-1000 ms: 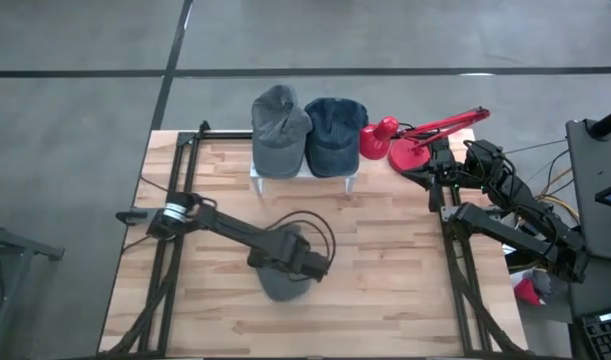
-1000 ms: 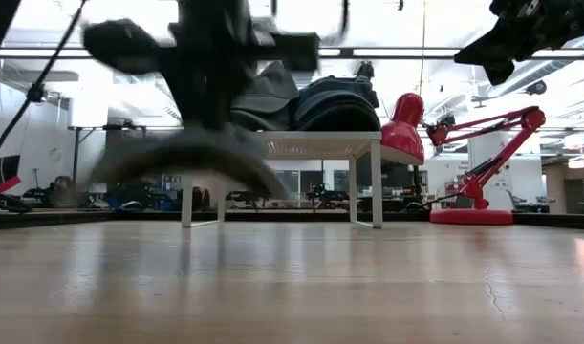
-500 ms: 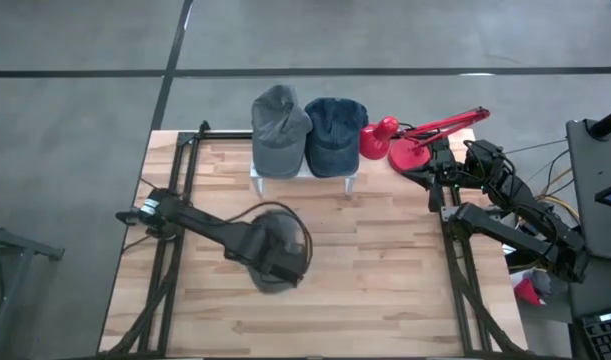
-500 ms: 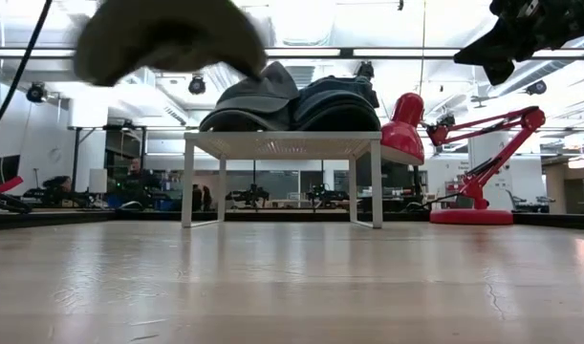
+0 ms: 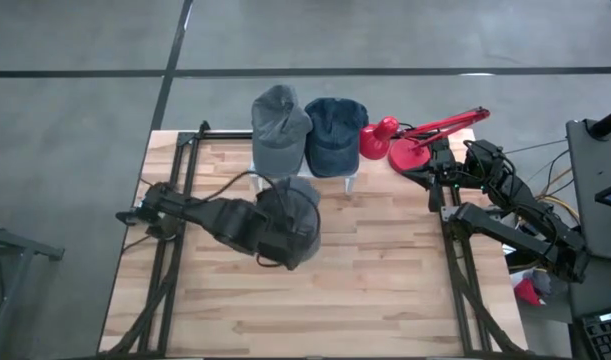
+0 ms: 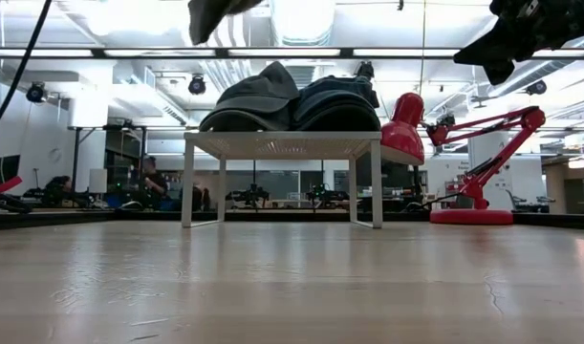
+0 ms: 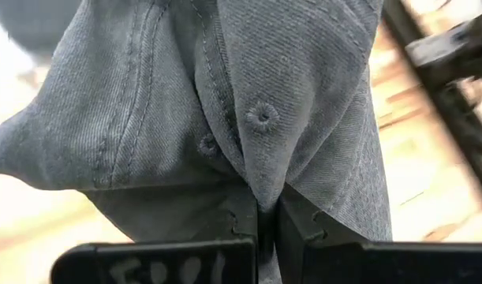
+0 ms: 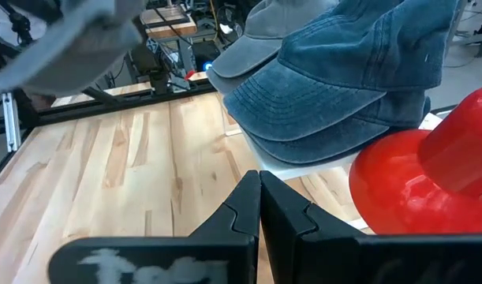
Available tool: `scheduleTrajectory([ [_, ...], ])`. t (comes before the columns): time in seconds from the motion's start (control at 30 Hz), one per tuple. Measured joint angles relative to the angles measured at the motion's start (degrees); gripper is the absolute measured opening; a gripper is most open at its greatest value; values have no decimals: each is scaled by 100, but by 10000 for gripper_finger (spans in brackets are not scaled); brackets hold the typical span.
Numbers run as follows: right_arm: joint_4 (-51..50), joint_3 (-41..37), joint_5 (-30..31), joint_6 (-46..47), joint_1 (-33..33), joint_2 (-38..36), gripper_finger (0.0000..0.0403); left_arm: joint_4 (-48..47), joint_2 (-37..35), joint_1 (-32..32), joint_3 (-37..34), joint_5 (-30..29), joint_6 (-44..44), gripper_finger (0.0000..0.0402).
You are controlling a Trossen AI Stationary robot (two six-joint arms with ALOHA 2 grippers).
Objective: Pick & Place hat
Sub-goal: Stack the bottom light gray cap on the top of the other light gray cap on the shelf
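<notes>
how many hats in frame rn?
3. A grey hat and a blue hat sit side by side on the white stand; a third grey hat hangs from the left gripper, jaws shut on it, above the table.

Bright ceiling lights [image 6: 301, 19] wash out the room above my counter [image 6: 292, 287], which shines with soft glare, while the grey hat [image 7: 241, 102] at my left wrist is sharp against a blurred, overexposed background.

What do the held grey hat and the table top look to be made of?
Grey hat: apparently washed cotton twill, matte, judging by its diagonal weave, stitched seams and sewn eyelets. Table top: pale wood planks with visible grain and a slight sheen, possibly butcher block.
</notes>
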Motion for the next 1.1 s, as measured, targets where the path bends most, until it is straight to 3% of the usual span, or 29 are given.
scheduleTrajectory([
  [0.27,-2,0,2,2,0,0,8,31,-86,498,738,-858,1860,11],
  [0.53,-9,0,11,7,0,0,8,7,-384,1434,754,-854,3045,11],
  [0.9,-11,0,11,11,-1,11,8,6,-402,3092,751,-28,4432,11],
  [1.1,-9,0,11,11,-2,23,8,223,-276,3595,732,295,4966,11],
])
